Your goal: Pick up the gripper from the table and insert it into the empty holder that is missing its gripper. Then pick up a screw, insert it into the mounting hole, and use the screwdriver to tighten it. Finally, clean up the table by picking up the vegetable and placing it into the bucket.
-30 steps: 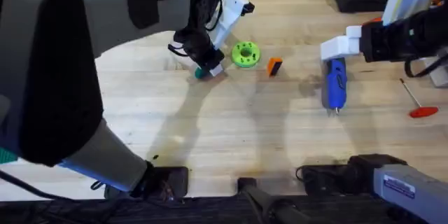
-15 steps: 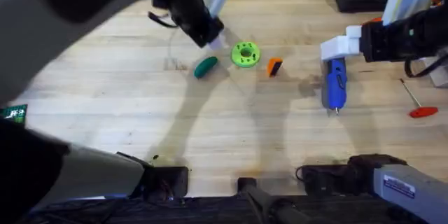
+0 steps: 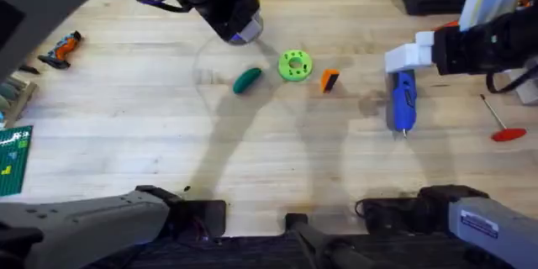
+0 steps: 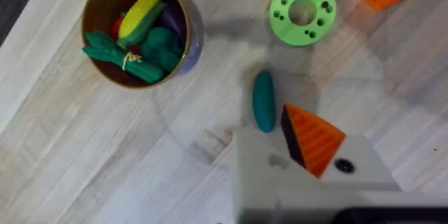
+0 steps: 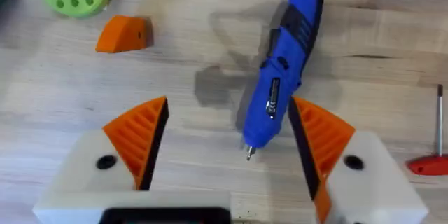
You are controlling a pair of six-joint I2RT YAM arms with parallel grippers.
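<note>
Up and away goes my left arm: a second ago it was low over the vegetable (image 3: 247, 80), and now it is lifted far back, so the vegetable lies bare on the table (image 3: 252, 160). My left gripper (image 4: 308, 143) shows one orange pad (image 4: 313, 138) on its white mount; the other finger is a bare white mount with no pad, and the two are pressed together. The vegetable lies just past that pad, very near it. The bucket (image 4: 136, 35) sits farther off, full of toy food, and from above my arm hides most of it. The green disc (image 3: 294, 65) and the loose gripper (image 3: 329, 79) lie beyond the vegetable, near each other but apart.

My right gripper (image 5: 227, 140) has not moved. Its pads are spread wide, and the screwdriver (image 5: 280, 91) lies between them, its thin tip pointing back at me. I pinch nothing. A red-handled rod (image 3: 501, 122) lies well off to the side.
</note>
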